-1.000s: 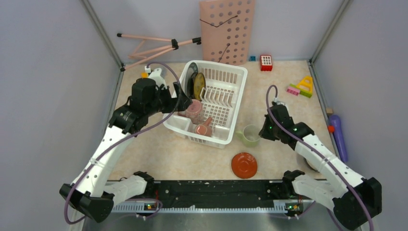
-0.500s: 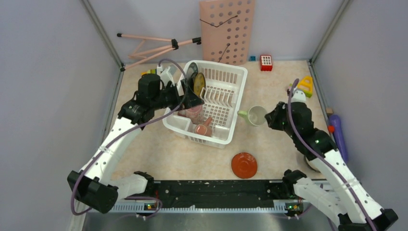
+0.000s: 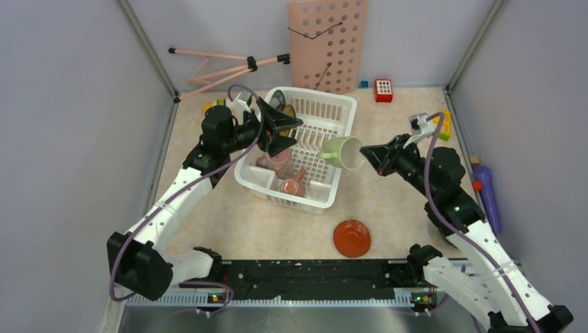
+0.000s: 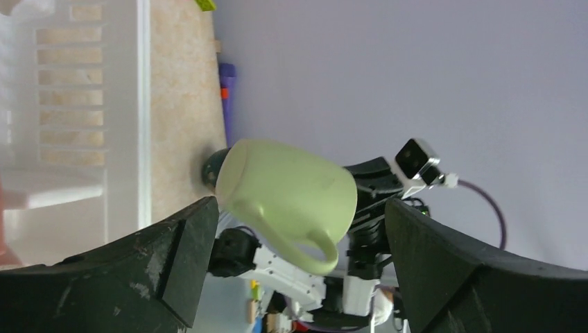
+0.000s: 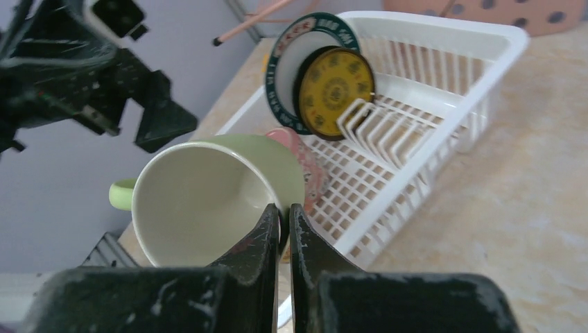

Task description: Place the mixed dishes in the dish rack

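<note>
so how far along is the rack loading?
Done: the dish rack holds a green-rimmed plate and a yellow plate standing upright at its far end, plus a pink mug and a second mug. In hand: the right gripper pinches the pale-green mug by its rim, above the rack's right edge. The left gripper is open and empty over the rack. Left: the orange saucer on the table.
</note>
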Tool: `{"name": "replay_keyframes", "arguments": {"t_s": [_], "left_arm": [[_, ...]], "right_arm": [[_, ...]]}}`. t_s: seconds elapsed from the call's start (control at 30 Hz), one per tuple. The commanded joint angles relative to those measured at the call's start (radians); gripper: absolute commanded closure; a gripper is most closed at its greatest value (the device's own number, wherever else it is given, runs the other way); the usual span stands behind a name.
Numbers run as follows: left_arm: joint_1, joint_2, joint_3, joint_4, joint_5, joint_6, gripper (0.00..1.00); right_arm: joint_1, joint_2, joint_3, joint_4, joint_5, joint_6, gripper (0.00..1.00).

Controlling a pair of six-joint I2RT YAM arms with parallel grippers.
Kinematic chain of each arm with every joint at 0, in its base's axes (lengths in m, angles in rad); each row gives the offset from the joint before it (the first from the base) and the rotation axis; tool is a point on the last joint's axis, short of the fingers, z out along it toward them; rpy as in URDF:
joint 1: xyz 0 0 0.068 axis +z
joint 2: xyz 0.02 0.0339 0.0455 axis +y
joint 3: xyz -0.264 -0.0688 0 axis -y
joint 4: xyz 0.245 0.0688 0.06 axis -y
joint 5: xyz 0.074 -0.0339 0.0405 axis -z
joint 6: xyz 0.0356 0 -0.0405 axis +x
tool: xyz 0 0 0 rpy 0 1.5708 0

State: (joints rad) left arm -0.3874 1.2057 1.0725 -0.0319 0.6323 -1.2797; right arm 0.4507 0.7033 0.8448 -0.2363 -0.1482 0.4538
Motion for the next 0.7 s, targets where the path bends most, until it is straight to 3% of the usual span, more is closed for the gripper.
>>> {"name": "replay_keyframes", "arguments": {"t_s": [0.0, 0.27, 0.47, 0.57, 0.67], "left_arm": [[0.005, 0.034, -0.041, 0.245, 0.049, -0.313, 0.06], [0.006, 0.093, -0.099, 0.423, 0.150, -0.565, 0.08], [0.009, 0.114, -0.080, 0.431, 0.201, -0.610, 0.08], [0.011, 0.121, -0.077, 0.415, 0.212, -0.615, 0.08], [0.011, 0.121, -0.081, 0.400, 0.207, -0.617, 0.08]], "right_arm": [[0.003, 0.016, -0.058, 0.477, -0.231, 0.085, 1.00], [0.002, 0.024, -0.249, 0.983, -0.270, 0.165, 1.00], [-0.001, 0.120, -0.248, 1.239, -0.372, 0.213, 1.00], [-0.003, 0.170, -0.219, 1.293, -0.384, 0.226, 1.00], [-0.004, 0.227, -0.157, 1.243, -0.364, 0.218, 1.00]]}}
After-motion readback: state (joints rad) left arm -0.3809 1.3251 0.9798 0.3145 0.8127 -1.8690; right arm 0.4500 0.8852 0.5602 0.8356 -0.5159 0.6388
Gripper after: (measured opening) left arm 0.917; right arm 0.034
